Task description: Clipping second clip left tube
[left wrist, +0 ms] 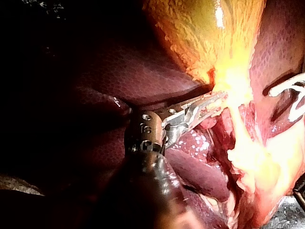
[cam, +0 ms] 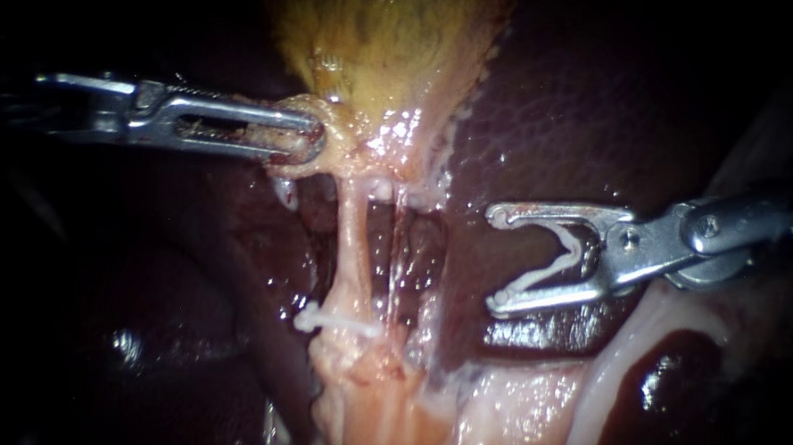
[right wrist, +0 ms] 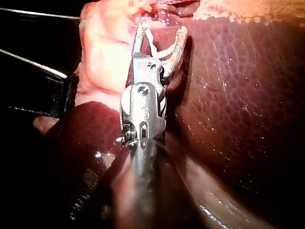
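My L instrument (cam: 315,139) clamps gallbladder (cam: 377,43) neck. R instrument (cam: 495,258) holds loaded clip (cam: 541,275), jaws wide, over liver (cam: 553,104), apart from left tube (cam: 351,238) w/ seated clip (cam: 334,321).

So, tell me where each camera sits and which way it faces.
Endoscope: close to the tissue, facing gallbladder and left tube; left instrument and right instrument both show.
Left wrist: on the left arm, looking along its shaft to the gripped gallbladder.
Right wrist: on the right arm, looking along its shaft over liver.
All three show the right instrument's loaded clip.
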`<state>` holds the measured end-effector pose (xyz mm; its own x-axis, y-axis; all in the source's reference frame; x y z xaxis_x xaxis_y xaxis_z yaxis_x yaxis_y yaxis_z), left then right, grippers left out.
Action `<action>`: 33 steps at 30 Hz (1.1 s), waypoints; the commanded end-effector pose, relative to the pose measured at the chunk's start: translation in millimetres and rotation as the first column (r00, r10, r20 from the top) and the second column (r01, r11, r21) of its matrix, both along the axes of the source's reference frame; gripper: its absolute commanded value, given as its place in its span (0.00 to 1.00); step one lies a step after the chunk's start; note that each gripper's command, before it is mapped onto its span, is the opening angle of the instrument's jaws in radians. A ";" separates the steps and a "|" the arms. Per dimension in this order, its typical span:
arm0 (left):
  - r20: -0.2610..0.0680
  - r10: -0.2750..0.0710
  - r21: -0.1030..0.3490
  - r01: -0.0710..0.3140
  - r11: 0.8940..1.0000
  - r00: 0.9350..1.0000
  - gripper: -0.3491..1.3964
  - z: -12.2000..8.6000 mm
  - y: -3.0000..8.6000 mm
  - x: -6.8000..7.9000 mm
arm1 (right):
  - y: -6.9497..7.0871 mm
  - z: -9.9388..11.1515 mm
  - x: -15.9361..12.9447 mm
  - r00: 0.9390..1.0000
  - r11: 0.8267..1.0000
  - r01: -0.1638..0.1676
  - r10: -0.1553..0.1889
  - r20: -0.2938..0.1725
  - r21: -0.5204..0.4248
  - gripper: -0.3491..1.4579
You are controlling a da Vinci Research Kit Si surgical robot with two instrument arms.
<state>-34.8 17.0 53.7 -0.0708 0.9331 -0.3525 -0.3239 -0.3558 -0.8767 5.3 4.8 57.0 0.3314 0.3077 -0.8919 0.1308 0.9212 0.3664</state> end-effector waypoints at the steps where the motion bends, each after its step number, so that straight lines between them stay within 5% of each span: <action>1: 0.001 0.001 0.001 -0.001 1.000 1.000 0.00 -0.2 0.0 0.2 | 0.0 0.0 0.0 1.000 1.000 0.000 0.000 0.000 0.000 0.47; 13: 0.005 -0.021 0.012 0.021 1.000 1.000 0.00 -5.8 0.4 7.5 | -0.4 -0.4 1.0 1.000 1.000 0.019 -0.019 -0.012 0.009 0.47; 23: 0.007 -0.034 0.012 0.034 0.999 0.999 0.00 -6.9 0.2 7.1 | -3.2 -2.6 6.3 0.999 0.990 0.049 -0.046 -0.027 0.133 0.47; 33: 0.004 -0.039 0.012 0.039 0.999 0.999 0.00 -7.2 0.0 6.7 | -4.2 -1.6 11.3 0.999 0.972 0.045 -0.037 -0.038 0.233 0.47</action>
<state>-28.1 17.0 46.4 -0.0328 0.9393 -0.3416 -0.3334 -0.3325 -0.8822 16.9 0.6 55.6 0.3177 0.4995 -0.8060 0.1809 0.8025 0.5686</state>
